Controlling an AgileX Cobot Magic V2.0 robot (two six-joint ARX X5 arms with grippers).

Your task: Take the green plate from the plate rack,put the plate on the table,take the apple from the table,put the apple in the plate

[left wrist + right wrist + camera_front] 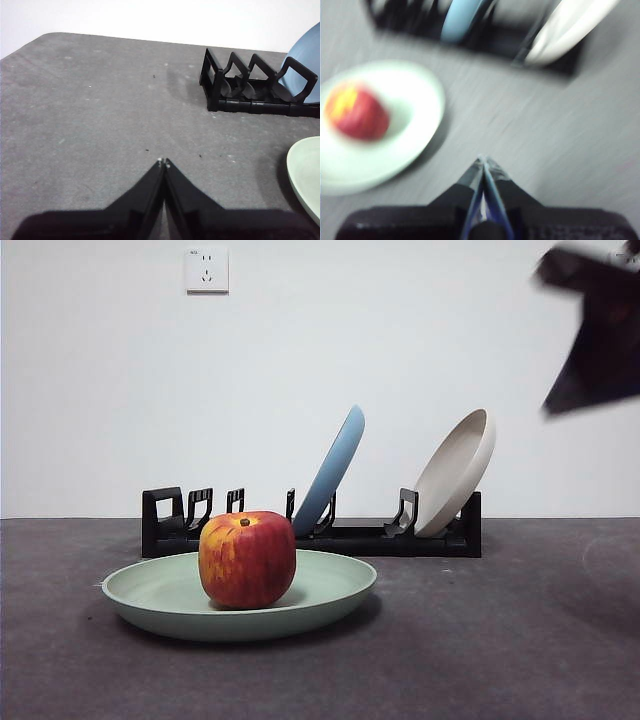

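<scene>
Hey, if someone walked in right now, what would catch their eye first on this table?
The red apple sitting in the green plate at the front of the table. Behind them, a blue plate and a cream plate lean in the black rack. The right claw, shut and empty, is above the table to the right of the plate.

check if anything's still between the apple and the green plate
Nothing is: the apple already sits in the green plate on the table, in front of the plate rack. Both hands, left and right, are shut and hold nothing.
</scene>
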